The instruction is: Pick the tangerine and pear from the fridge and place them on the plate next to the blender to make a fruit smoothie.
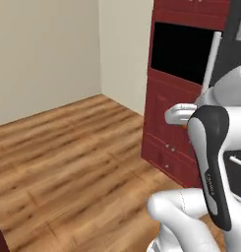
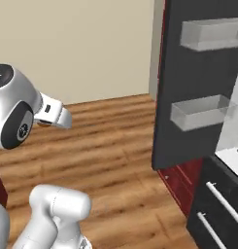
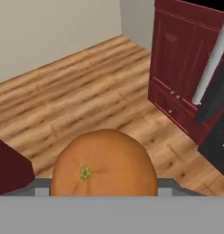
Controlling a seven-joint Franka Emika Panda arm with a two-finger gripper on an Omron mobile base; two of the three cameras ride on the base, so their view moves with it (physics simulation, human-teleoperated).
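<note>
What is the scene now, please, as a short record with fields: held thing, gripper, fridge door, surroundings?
held thing: the tangerine, close in front of the hand camera, between the gripper's fingers
gripper: shut on the tangerine, carried above the wooden floor
fridge door: open; inner side of the fridge door shows two translucent door bins, both look empty
fridge handle: white bar
surroundings: red cabinets with a black microwave, beige wall

Open fridge (image 2: 198,87) door, two translucent bins (image 2: 200,113), wooden floor (image 2: 110,146)
</note>
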